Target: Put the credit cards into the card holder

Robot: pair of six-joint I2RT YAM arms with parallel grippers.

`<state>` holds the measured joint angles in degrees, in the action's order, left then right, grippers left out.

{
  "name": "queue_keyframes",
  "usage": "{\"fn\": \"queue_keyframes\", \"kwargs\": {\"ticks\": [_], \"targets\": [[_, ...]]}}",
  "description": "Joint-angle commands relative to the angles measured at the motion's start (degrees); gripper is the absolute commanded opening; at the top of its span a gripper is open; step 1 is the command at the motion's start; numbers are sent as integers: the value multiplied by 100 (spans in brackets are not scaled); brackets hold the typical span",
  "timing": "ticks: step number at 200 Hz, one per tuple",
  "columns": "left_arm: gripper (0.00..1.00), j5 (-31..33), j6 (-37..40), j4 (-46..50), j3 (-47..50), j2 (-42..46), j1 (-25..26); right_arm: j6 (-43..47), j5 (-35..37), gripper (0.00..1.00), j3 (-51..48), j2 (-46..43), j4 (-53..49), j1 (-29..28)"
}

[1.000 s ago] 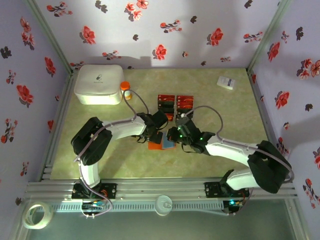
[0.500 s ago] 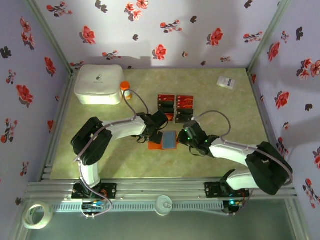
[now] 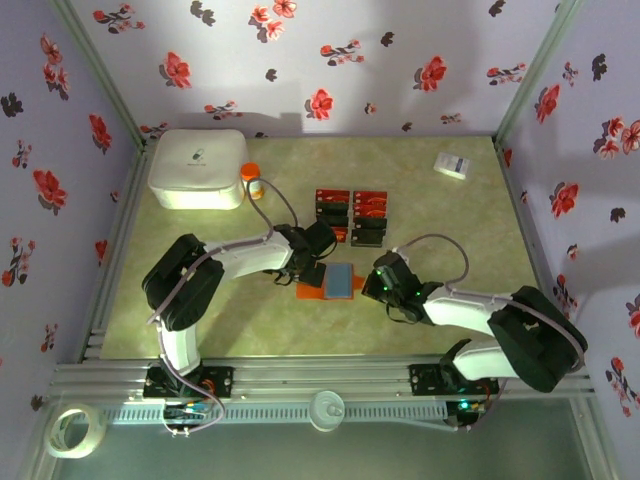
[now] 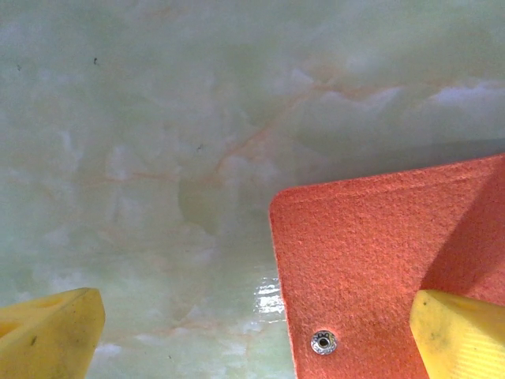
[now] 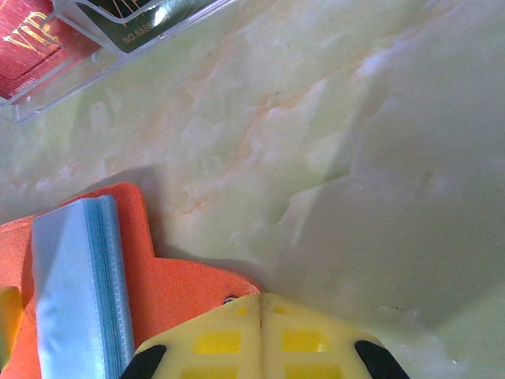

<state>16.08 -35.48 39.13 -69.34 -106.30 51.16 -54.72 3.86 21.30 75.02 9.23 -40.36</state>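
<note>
Overhead looks down; close wrist cameras share the card holder point(image 4: 379, 260).

Wallet point(image 3: 335, 283) boxed by left arm point(image 3: 240, 257) at nine o'clock, right arm point(image 3: 462, 306) at three, cards point(image 3: 350, 213) at twelve, table point(image 3: 325, 328) bare at six.

The card holder point(image 3: 335, 283) is orange-red with a pale blue-grey inside, the credit cards point(image 3: 335, 208) beyond it red and black, the table point(image 3: 450, 230) marbled pale green.

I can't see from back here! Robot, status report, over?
Left gripper open, astride card holder corner. Right gripper shut at its opposite edge. Holder lies open; cards beyond it, nothing between.
</note>
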Motion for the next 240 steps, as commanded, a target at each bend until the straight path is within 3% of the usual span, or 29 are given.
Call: {"fn": "queue_keyframes", "kwargs": {"ticks": [1, 56, 120, 180, 240], "targets": [[100, 168, -45, 202, -176, 83, 44, -127, -63, 0, -23, -245, 86, 35], [100, 163, -53, 244, -253, 118, 57, 103, -346, 0, 472, -563, -211, -92], [100, 166, -87, 288, -256, 161, 70, 265, -602, 0, 1119, 438, 44, -443], [100, 167, -204, 279, -62, 286, 71, 192, -397, 0, 703, 993, 393, -335], [100, -22, -398, 139, 155, 427, 77, 234, -629, 0, 586, 1246, 629, -228]]}}
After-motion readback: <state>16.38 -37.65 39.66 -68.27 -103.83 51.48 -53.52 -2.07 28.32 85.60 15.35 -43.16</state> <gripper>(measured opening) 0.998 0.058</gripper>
